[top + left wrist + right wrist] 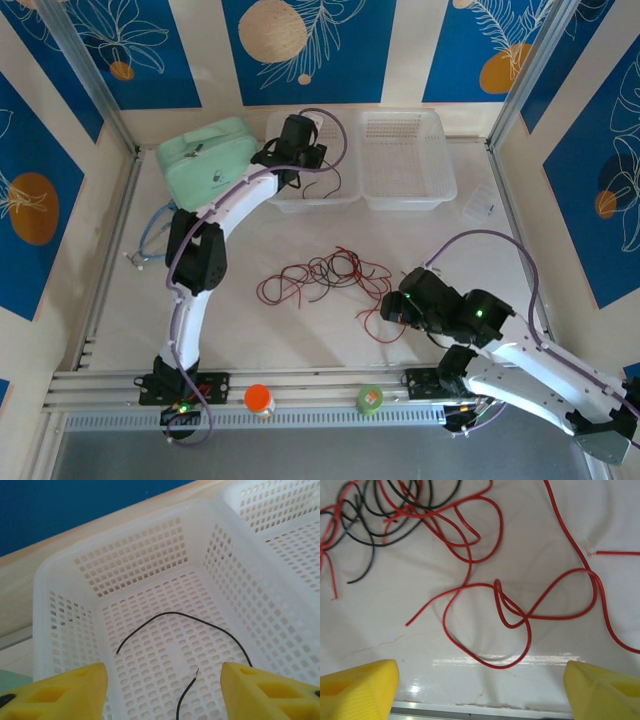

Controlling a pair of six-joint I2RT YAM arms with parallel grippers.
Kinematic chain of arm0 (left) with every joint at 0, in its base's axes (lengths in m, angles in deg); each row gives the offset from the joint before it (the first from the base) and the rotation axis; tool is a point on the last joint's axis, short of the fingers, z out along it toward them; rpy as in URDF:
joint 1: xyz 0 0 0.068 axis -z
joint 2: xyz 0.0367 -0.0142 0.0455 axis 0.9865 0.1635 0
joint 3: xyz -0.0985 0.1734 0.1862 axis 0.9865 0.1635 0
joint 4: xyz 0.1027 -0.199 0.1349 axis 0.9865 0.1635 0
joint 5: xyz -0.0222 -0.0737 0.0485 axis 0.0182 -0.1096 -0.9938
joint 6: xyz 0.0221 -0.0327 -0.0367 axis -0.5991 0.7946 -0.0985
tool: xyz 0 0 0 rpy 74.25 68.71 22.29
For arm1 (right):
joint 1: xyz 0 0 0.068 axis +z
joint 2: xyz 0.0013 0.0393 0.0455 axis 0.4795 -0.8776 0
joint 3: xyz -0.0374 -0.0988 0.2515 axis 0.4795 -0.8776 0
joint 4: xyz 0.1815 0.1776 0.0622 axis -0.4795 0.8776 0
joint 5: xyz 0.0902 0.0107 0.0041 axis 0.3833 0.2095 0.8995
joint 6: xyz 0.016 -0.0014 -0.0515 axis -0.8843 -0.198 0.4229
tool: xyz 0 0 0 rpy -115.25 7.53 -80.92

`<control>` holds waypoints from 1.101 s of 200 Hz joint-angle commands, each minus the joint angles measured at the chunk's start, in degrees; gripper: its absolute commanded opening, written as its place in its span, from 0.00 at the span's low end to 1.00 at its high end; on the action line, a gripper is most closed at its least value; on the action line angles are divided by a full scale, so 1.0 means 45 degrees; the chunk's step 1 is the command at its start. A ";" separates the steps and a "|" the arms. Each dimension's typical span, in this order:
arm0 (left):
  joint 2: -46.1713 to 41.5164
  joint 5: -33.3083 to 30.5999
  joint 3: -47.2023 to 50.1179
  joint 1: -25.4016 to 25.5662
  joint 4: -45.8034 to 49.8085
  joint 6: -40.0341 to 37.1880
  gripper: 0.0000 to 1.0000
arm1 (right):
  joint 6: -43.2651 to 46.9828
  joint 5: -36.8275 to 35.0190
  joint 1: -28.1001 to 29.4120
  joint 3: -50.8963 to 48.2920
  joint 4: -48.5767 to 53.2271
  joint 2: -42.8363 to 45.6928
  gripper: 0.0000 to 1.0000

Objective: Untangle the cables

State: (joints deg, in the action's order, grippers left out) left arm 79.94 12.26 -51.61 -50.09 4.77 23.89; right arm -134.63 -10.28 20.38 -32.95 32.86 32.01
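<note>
Your left gripper (162, 676) hangs over the left basket (65, 610) at the table's far edge, its yellow fingers (75, 690) standing well apart with nothing pinched between them; one black cable (175, 614) lies curved on the basket's floor, and a second thin black end comes up from below between the fingers. The basket's walls rise on every side, and the right basket (445, 165) sits just beside it; a green pouch (205, 160) lies close on the left.

Your right gripper (480, 672) is spread wide above the bare table (300, 330), holding nothing; a looping red cable (512, 625) lies just ahead of its fingers, apart from them. The main tangle of red and black cables (320, 272) sits mid-table, left of that gripper; you have open surface around it toward the near rail, where an orange object (259, 399) and a green roll (370, 400) sit.
</note>
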 commanded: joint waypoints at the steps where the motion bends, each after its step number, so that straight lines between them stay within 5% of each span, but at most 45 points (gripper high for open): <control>1: -0.1767 0.0705 0.0277 -0.0109 0.0410 0.0367 0.65 | -0.0786 0.0608 -0.0367 0.0292 0.0546 -0.0410 0.82; 82: -0.6792 0.2003 0.5602 0.0418 0.1944 0.2800 0.73 | 0.0258 0.1991 -0.2284 -0.0419 -0.0818 -0.2035 0.57; 134: -0.9394 0.2183 0.8974 0.1399 0.2629 0.3737 0.74 | 0.0997 0.2564 -0.2751 -0.0612 -0.1826 -0.3250 0.49; 187: -1.1079 0.2016 1.0844 0.2103 0.3042 0.4049 0.74 | 0.1352 0.1815 -0.3044 -0.0705 -0.2609 -0.4395 0.38; 220: -1.2004 0.1913 1.1635 0.2206 0.3084 0.4290 0.75 | 0.1713 0.1612 -0.3084 -0.0553 -0.2870 -0.4698 0.15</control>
State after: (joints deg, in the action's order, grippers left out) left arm 28.92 21.22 -1.20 -40.77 17.49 41.48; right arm -128.10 -1.80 6.83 -35.88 21.01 11.18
